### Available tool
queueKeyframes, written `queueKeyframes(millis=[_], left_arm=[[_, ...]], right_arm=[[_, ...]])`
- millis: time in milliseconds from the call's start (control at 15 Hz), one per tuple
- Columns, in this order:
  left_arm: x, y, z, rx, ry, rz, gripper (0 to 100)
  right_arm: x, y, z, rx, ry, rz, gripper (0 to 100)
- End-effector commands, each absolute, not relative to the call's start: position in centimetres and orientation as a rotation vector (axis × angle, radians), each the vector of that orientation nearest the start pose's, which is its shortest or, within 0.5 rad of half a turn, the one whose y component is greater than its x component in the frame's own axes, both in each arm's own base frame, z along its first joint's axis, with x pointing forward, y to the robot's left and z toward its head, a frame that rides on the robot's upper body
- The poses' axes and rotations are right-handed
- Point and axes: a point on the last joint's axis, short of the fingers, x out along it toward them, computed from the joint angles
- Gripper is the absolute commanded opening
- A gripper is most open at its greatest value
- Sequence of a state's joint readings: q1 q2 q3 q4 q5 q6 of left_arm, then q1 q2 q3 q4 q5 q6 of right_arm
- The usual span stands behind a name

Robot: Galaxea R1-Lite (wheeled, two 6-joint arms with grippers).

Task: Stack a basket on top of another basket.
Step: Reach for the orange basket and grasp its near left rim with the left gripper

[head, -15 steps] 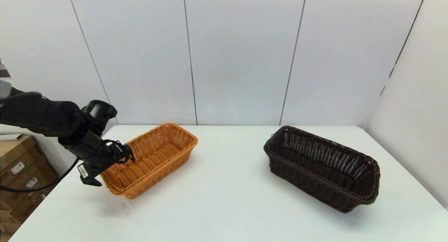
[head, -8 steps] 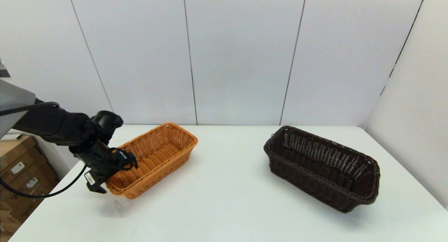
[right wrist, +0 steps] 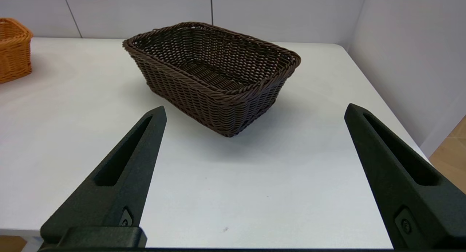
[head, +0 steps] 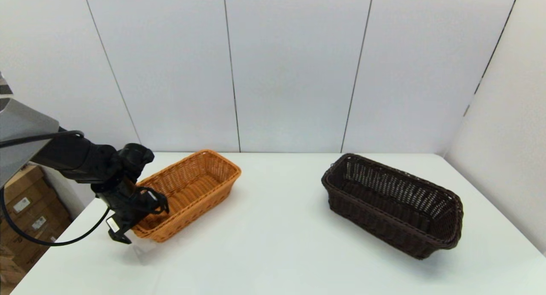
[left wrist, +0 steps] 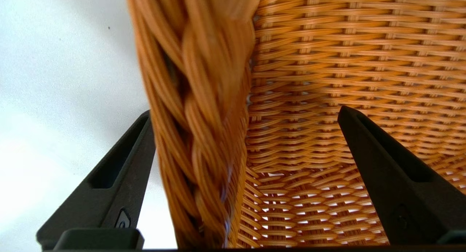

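White worktop, two wicker baskets well apart.
Left gripper spread astride orange-tan basket rim; dark brown basket untouched; right gripper apart.

We see the dark brown basket sitting upright and empty on the right of the counter, well apart from the orange-tan basket, which lies upright and empty at the left, both angled.

Wide bare table between the two baskets

Between your orange-tan basket and dark basket the white table lies bare. The left gripper straddles the orange rim, fingers apart; the right gripper faces the dark basket.
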State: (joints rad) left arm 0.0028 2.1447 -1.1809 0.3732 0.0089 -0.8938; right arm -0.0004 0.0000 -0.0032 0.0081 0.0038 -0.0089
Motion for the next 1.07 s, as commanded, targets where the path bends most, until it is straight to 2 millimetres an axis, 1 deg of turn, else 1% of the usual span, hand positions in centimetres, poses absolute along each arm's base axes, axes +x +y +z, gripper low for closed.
queueKeyframes(millis=[67, 133, 667, 933, 1067], left_arm=[[34.91, 0.12, 4.92, -0.756, 1.243, 0.613, 100], [34.94, 0.12, 4.95, -0.757, 1.241, 0.613, 0], [35.0, 0.06, 4.82, -0.761, 1.245, 0.613, 0], [34.97, 0.06, 5.03, -0.764, 1.24, 0.608, 0], [34.89, -0.02, 5.46, -0.773, 1.236, 0.594, 0]], right_arm=[[-2.3, 0.01, 7.54, -0.009, 0.006, 0.005, 100], [-2.3, 0.01, 7.55, -0.009, 0.005, 0.005, 100], [-2.3, 0.01, 7.55, -0.009, 0.005, 0.005, 100], [-2.3, 0.01, 7.55, -0.009, 0.005, 0.005, 100], [-2.3, 0.01, 7.55, -0.009, 0.005, 0.003, 100]])
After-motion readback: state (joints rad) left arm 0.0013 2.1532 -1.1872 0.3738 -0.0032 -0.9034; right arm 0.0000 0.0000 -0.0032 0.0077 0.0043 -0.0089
